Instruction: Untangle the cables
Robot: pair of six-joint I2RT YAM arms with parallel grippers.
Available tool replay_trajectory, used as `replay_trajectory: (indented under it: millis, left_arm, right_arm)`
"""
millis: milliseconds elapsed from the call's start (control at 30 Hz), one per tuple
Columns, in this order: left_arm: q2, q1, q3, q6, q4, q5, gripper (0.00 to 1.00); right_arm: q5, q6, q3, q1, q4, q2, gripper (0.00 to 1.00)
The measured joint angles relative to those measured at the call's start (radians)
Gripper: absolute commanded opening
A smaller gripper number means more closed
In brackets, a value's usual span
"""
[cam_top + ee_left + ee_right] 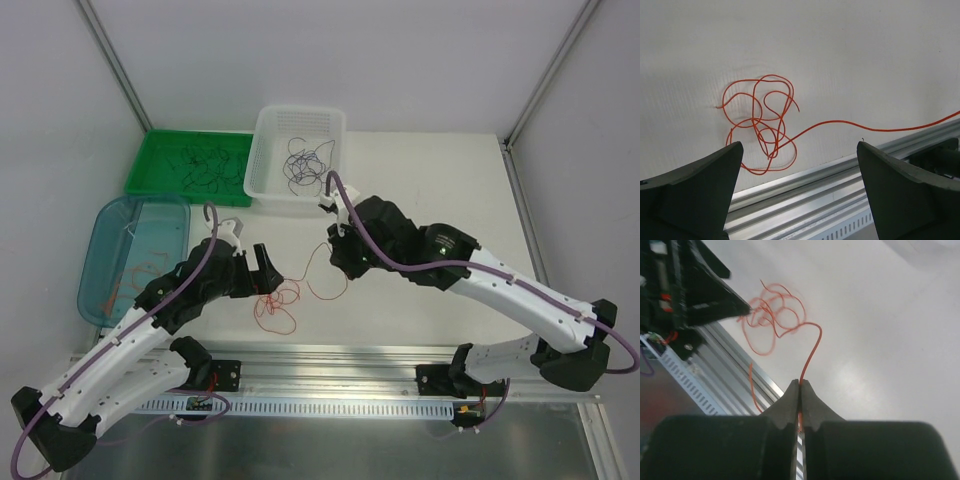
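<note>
The tangle of cables (278, 305) lay on the table (430, 190) at lower centre, just right of the left gripper (800, 150). One strand ran up and right into the right gripper (800, 385). Behind, a basket (300, 110) sat at upper centre, a tray (180, 192) just left of it, and a tub (100, 245) at the left edge, each with cables inside.

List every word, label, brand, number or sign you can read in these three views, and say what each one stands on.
None can be read.
The green tray, blue bin, white basket and orange cable show no print.
The small circuit board at the left arm's base is too small to tell.
</note>
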Motion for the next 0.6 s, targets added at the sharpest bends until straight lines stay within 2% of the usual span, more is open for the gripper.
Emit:
replay_trajectory:
  millis: [333, 433, 467, 600]
  left_arm:
    - [0.124, 0.000, -0.037, 0.001, 0.045, 0.038, 0.96]
    - [0.186, 0.000, -0.050, 0.001, 0.071, 0.054, 0.92]
    - [0.213, 0.000, -0.054, 0.000, 0.080, 0.055, 0.88]
    - [0.290, 0.000, -0.055, -0.005, 0.100, 0.050, 0.83]
  right_arm:
    - [0.037, 0.077, -0.429, -0.167, 0.018, -0.155, 0.01]
    - [0.025, 0.096, -0.488, -0.195, 0.030, -0.158, 0.01]
    - [0.022, 0.100, -0.497, -0.206, 0.037, -0.158, 0.01]
    - [0.014, 0.111, -0.523, -0.250, 0.070, -0.169, 0.01]
